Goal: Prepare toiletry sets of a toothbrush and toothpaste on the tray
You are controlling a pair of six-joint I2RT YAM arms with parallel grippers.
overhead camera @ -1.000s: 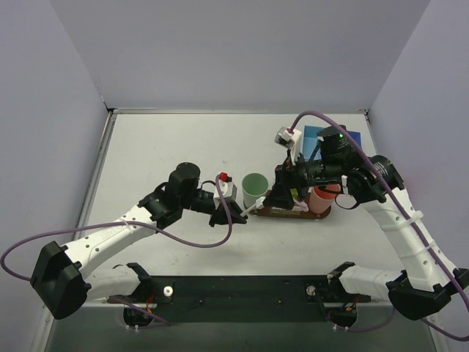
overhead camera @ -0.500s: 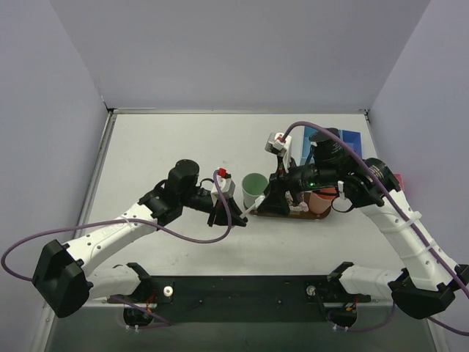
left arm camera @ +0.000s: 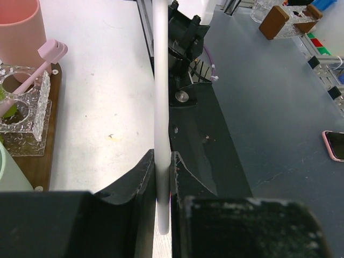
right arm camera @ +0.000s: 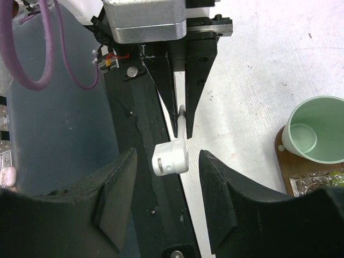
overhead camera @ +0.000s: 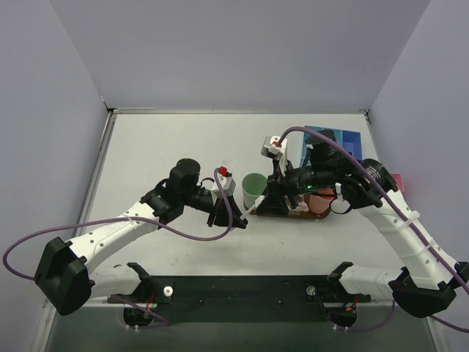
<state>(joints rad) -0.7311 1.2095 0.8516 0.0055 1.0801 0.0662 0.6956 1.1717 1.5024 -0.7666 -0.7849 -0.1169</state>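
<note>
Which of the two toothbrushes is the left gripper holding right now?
The slim white toothbrush, pinched roughly level in the left gripper. The pink toothbrush is not held; it leans in the clear holder on the dark brown wooden tray.

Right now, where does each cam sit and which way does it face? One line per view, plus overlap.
Top external: above and behind the robot, looking down on the table; left arm and right arm in full.
Left wrist: on the left arm, looking along the left gripper, shut on the toothbrush, toward tray and pink cup.
Right wrist: looks past the open right gripper at that toothbrush; mint cup at right.
Shared: both wrist views show toothbrush, tray, mint cup.
</note>
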